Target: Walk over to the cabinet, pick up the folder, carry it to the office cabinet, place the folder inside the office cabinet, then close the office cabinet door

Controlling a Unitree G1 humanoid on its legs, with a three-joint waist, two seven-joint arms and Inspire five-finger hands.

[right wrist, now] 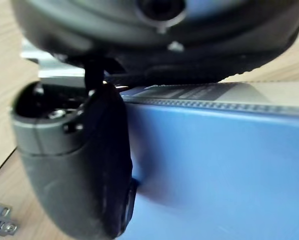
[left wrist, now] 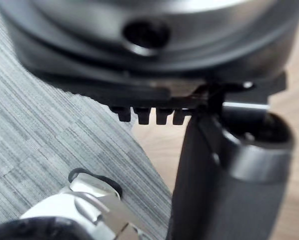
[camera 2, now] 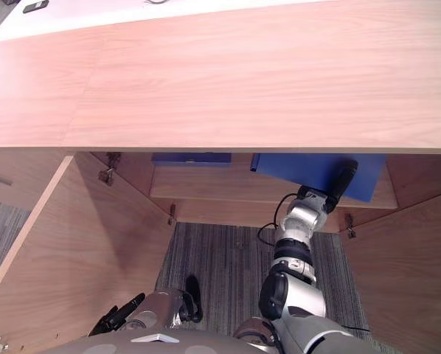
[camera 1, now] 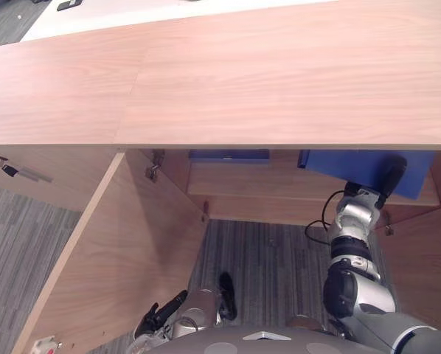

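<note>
The blue folder (camera 1: 349,166) lies partly under the office cabinet's wooden top (camera 1: 242,74), held above the inner shelf (camera 1: 257,188) at the right. My right hand (camera 1: 389,177) reaches into the cabinet and grips the folder's near edge. In the right wrist view the thumb (right wrist: 74,165) presses on the folder's blue cover (right wrist: 214,170). My left hand (camera 1: 160,311) hangs low by the open left door, fingers relaxed and holding nothing.
Both cabinet doors stand open: the left door (camera 1: 124,251) swings out toward me, the right door (camera 1: 427,258) at the right edge. A second blue item (camera 1: 228,155) sits at the shelf's back. Grey carpet (camera 1: 272,258) lies between the doors.
</note>
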